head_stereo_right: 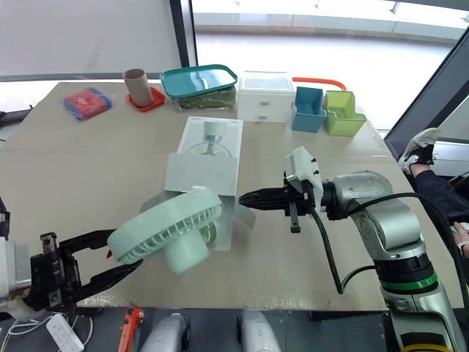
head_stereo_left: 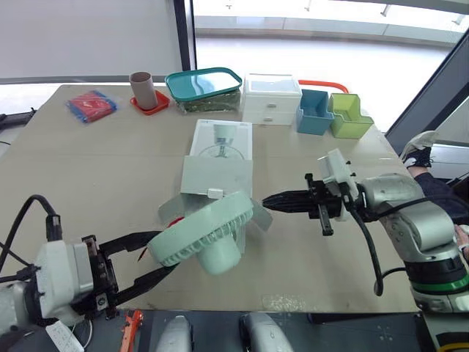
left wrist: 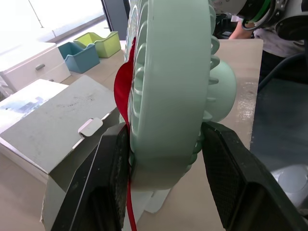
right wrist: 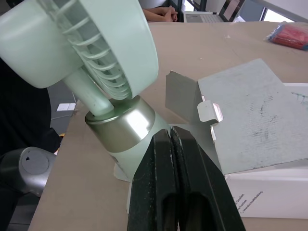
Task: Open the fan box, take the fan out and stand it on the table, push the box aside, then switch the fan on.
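At left, left jaws clamped on the head of the mint-green fan (head_stereo_left: 207,233), one finger against each face of the grille. Fan tilted, base low, just at the open end of the white fan box (head_stereo_left: 218,169), near the front of the counter (head_stereo_left: 110,169). Box lying flat in the middle, flaps spread open. At right, right jaws pressed together, holding nothing, tips just beside the box's open end.

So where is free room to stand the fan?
Bare table lies left of the box, in front of the red packet. Another is right of the box, between the bins and the right gripper. The back row and the box flaps near the fan are crowded.
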